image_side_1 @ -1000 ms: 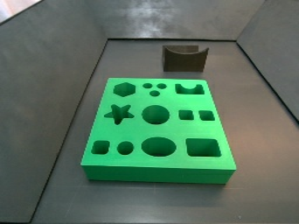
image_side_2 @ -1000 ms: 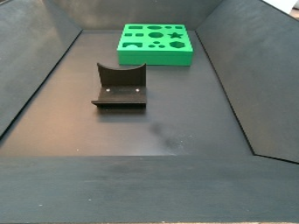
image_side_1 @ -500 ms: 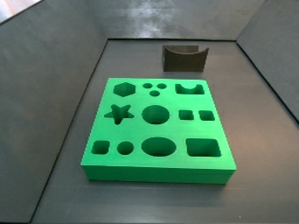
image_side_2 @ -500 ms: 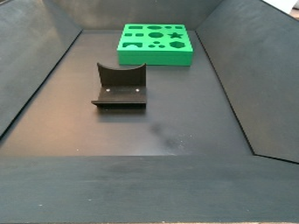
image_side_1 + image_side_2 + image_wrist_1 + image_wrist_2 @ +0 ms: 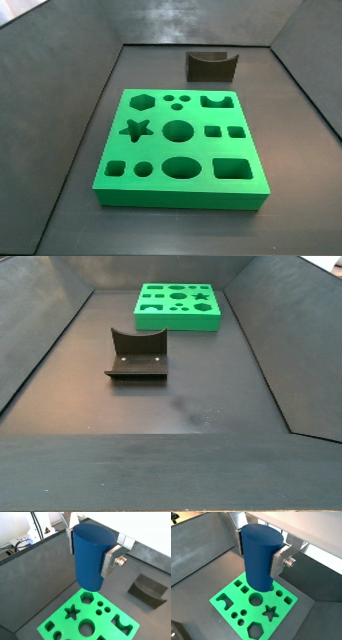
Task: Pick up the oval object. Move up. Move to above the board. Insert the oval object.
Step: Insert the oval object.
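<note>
In both wrist views my gripper [image 5: 90, 549] [image 5: 260, 552] is shut on the oval object [image 5: 89, 559] [image 5: 259, 559], a tall smooth blue peg held upright between the silver fingers [image 5: 110, 559] [image 5: 280, 561]. The peg hangs high above the board [image 5: 63, 624] [image 5: 228, 597], a bright green slab with star, hexagon, round, square and oval holes. In both side views the board [image 5: 147, 150] [image 5: 198, 318] lies flat on the dark floor; neither the gripper nor the peg shows there.
A dark fixture [image 5: 211, 65] [image 5: 136, 353] stands on the floor away from the board; it also shows in a wrist view [image 5: 148, 592]. Dark sloping walls [image 5: 54, 90] [image 5: 274, 336] enclose the floor on all sides.
</note>
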### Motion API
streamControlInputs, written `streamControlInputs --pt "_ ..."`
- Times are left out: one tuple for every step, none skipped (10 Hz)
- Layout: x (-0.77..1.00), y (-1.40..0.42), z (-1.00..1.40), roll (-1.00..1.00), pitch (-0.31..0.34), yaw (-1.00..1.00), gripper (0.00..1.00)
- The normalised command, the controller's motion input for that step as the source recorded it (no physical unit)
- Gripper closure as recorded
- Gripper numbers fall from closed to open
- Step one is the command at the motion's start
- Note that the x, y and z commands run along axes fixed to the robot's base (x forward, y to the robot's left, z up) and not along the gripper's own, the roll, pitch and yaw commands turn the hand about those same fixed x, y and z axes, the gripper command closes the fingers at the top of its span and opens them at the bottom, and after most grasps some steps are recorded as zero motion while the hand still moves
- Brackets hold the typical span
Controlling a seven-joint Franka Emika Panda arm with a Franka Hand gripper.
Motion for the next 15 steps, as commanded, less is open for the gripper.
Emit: streamControlInputs --pt "0.09 -0.31 -0.36 0.0 -0.096 0.0 1.0" --pt "0.16 -0.3 -0.38 0.0 -0.107 0.0 1.0" --pt "0.15 -0.31 -0.42 0.0 -0.11 0.0 1.0" --pt "0.15 -0.31 -0.46 0.0 -0.107 0.0 1.0" --pt "0.13 -0.34 -0.47 0.01 -0.107 0.0 1.0" --pt "0.19 -0.36 -0.47 0.04 -0.077 0.0 1.0" --pt "0.14 -0.39 -0.47 0.07 -0.091 0.0 1.0" --pt "0.07 -0.42 -0.49 0.12 -0.101 0.01 1.0" --pt "0.02 -0.4 -0.51 0.14 -0.097 0.04 1.0" --pt "0.0 -0.4 -0.54 0.16 -0.096 0.06 1.0" --pt "-0.01 -0.34 -0.54 0.15 -0.1 0.07 1.0" --pt "0.0 -0.31 -0.52 0.14 -0.067 0.09 1.0" --pt "0.0 -0.23 -0.49 0.08 -0.034 0.09 1.0" --pt "0.0 -0.22 -0.49 0.05 -0.029 0.06 1.0" --pt "0.0 -0.19 -0.51 0.05 -0.027 0.04 1.0"
